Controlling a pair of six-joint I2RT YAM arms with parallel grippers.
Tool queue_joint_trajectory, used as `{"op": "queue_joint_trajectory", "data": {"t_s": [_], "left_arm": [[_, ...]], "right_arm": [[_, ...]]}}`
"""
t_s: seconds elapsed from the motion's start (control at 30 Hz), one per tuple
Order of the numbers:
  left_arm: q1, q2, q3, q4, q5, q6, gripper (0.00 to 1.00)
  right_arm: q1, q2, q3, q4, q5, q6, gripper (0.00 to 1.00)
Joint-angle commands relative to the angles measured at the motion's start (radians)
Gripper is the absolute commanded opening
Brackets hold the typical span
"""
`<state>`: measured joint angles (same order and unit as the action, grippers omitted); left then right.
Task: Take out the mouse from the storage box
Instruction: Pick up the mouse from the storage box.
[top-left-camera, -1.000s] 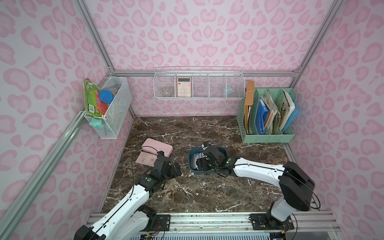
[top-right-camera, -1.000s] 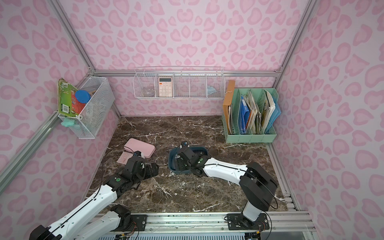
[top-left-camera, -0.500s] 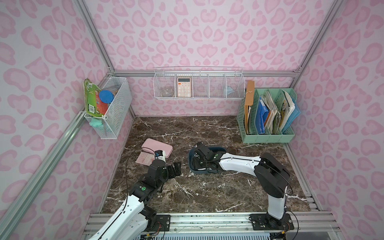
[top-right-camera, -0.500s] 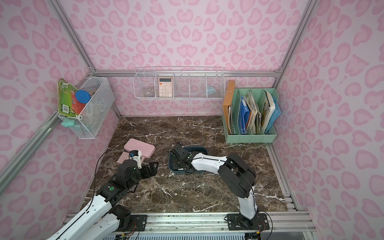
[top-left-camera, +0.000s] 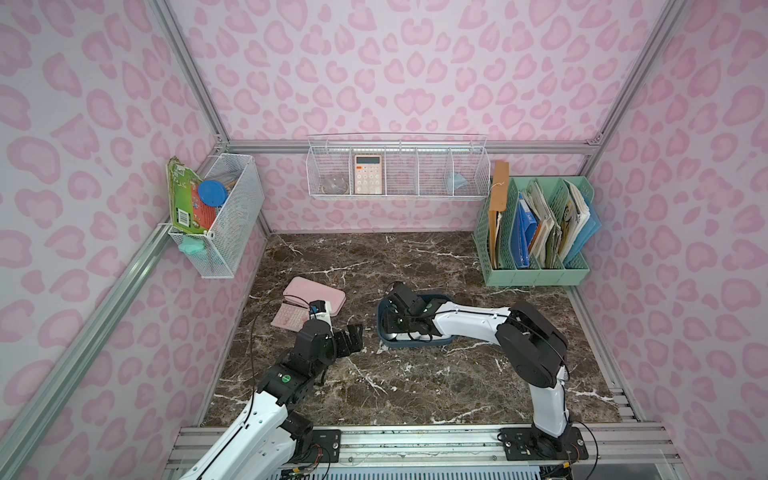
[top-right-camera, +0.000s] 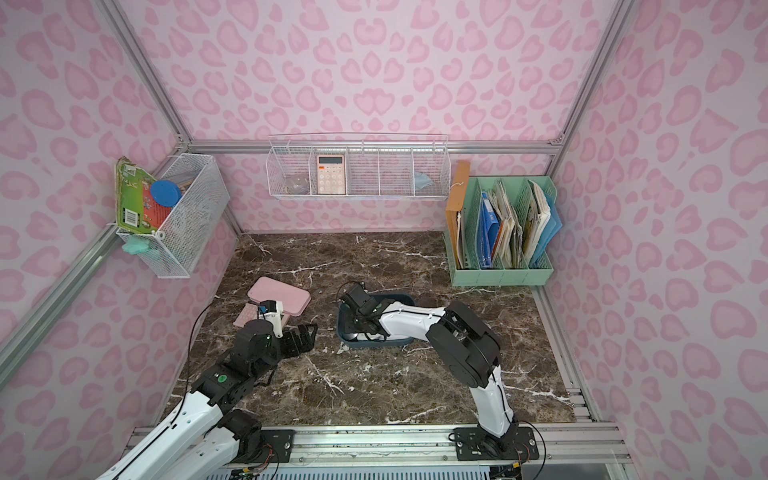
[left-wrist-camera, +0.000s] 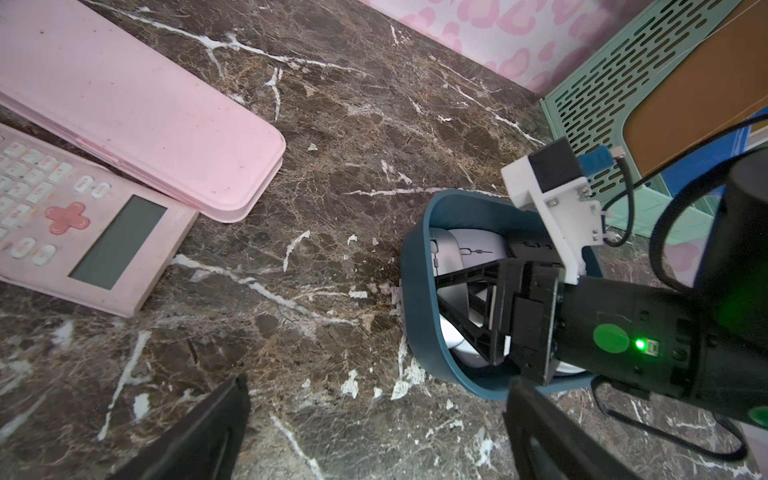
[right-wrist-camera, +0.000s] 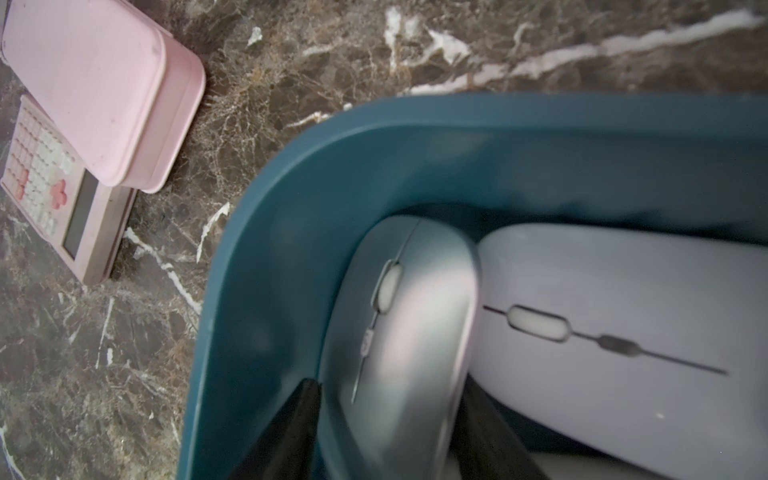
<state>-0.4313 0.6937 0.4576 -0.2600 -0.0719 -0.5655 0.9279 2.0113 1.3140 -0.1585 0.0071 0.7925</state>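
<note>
The storage box (top-left-camera: 415, 341) (top-right-camera: 374, 344) is a shallow dark blue tub in the middle of the marble floor. Inside it a silver mouse (right-wrist-camera: 407, 332) (left-wrist-camera: 446, 253) lies against the tub's left end wall (right-wrist-camera: 291, 249), with a white mouse (right-wrist-camera: 623, 311) beside it. My right gripper (right-wrist-camera: 390, 386) (top-left-camera: 392, 322) reaches down into the tub, one black finger pressed on each side of the silver mouse. My left gripper (left-wrist-camera: 376, 384) (top-left-camera: 347, 338) hovers open over bare floor just left of the tub, holding nothing.
A flat pink case (top-left-camera: 314, 295) lies left of the tub, overlapping a pink calculator (top-left-camera: 289, 318). A green file rack (top-left-camera: 536, 232) stands at the back right. White wire baskets hang on the back wall (top-left-camera: 397, 166) and the left wall (top-left-camera: 216, 212).
My right gripper's fingers have drawn in from wide apart onto the silver mouse's sides, and that arm's elbow has swung up and back. The left arm pulled back slightly, staying open.
</note>
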Motion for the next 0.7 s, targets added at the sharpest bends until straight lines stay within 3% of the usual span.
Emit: {"op": "queue_joint_trajectory", "data": {"t_s": [0.0, 0.13, 0.27, 0.67], "left_arm": [[0.0, 0.006, 0.006, 0.004, -0.009, 0.007, 0.99], [0.0, 0.009, 0.007, 0.003, -0.015, 0.007, 0.99], [0.0, 0.018, 0.007, 0.004, -0.025, 0.007, 0.99], [0.0, 0.034, 0.007, 0.004, -0.041, 0.009, 0.99]], "right_arm": [[0.0, 0.001, 0.014, 0.002, -0.016, 0.004, 0.43], [0.002, -0.009, 0.012, 0.001, -0.006, -0.001, 0.31], [0.007, -0.037, -0.001, 0.023, 0.0, -0.014, 0.27], [0.015, 0.027, 0.037, 0.013, -0.031, -0.032, 0.42]]}}
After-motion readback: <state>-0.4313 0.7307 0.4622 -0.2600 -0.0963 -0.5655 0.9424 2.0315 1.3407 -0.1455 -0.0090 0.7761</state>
